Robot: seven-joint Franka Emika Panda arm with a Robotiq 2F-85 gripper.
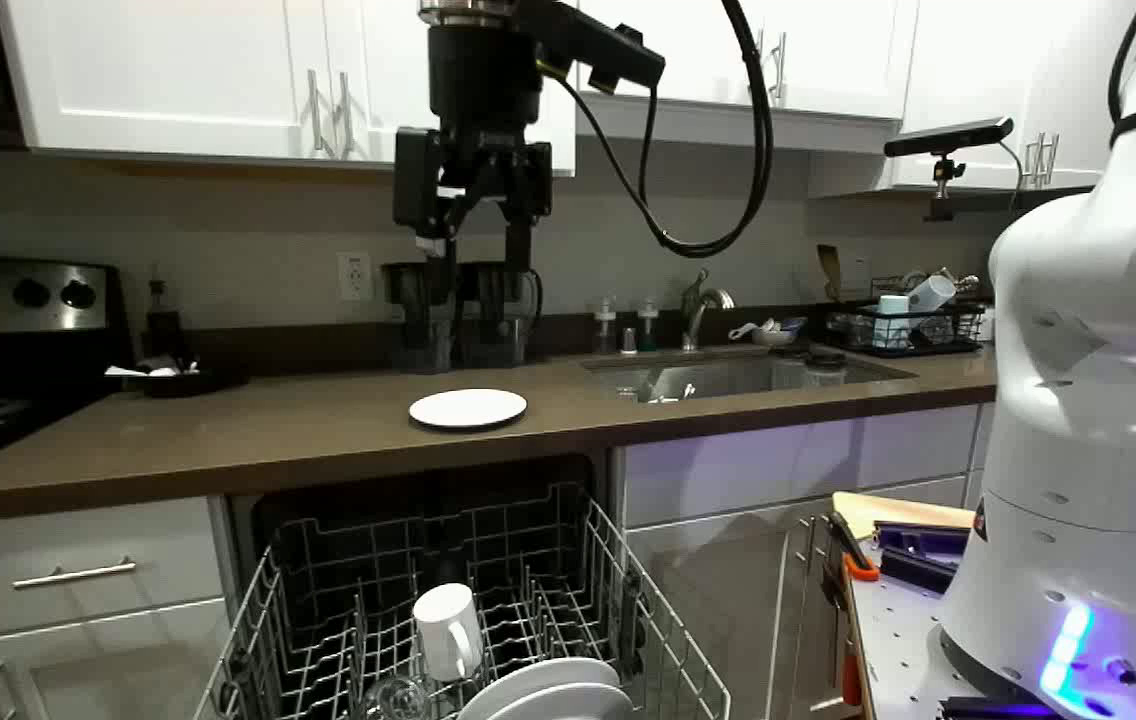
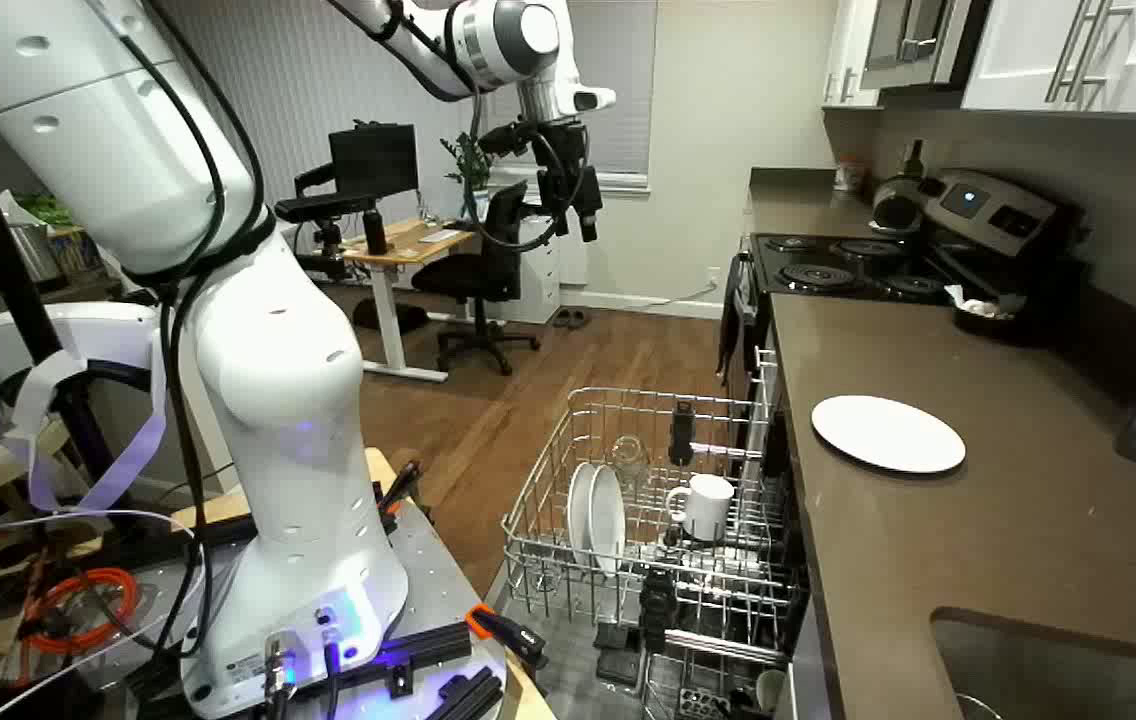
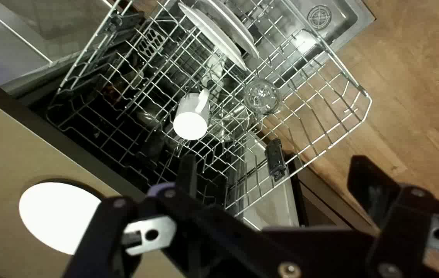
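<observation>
Flat on the counter (image 2: 1008, 540), near the front: round white plate (image 2: 888, 433). In the rack (image 3: 330, 146): white mug (image 3: 191, 122), upside down, handle (image 3: 203, 100) towards two white plates (image 2: 607, 518) standing on edge, side by side; clear glass (image 3: 262, 96) near them, pose unclear.

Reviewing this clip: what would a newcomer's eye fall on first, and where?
First, probably the black end effector, hanging open and empty over the pulled-out dishwasher rack. Next comes the white plate lying on the brown countertop, glaringly bright in the wrist view. Inside the rack, a white mug and two plates on edge also stand out.
</observation>
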